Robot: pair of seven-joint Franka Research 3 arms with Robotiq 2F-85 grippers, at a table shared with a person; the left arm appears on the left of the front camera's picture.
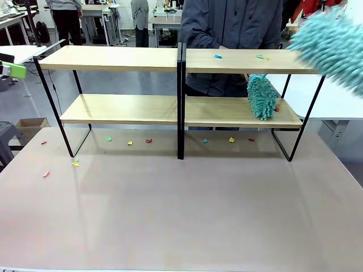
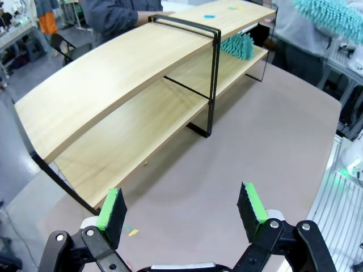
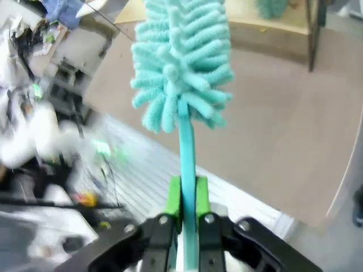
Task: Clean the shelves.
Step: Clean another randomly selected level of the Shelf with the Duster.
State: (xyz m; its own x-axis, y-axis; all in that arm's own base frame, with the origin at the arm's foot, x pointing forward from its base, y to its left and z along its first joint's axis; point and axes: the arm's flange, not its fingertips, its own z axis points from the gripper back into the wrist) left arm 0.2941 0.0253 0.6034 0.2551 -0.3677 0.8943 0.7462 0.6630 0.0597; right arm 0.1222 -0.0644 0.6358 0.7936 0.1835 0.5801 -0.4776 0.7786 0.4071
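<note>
The shelves (image 1: 119, 58) stand across the far half of the table, two light wooden boards on a black frame, and appear again from their left end (image 2: 113, 73). My right gripper (image 3: 188, 199) is shut on the thin handle of a teal fluffy duster (image 3: 181, 62). Its head hangs blurred above the top board's right end (image 1: 334, 42). A second teal duster (image 1: 261, 96) stands on the lower board's right part. Small coloured scraps (image 1: 218, 56) lie on the top board. My left gripper (image 2: 181, 212) is open and holds nothing, high off the shelves' left end.
A person in a dark grey jacket (image 1: 227, 22) stands behind the shelves. More coloured scraps (image 1: 130, 142) lie on the greyish-brown tabletop (image 1: 181, 215) under and in front of the shelves. A cardboard box (image 1: 31, 124) sits on the floor at the left.
</note>
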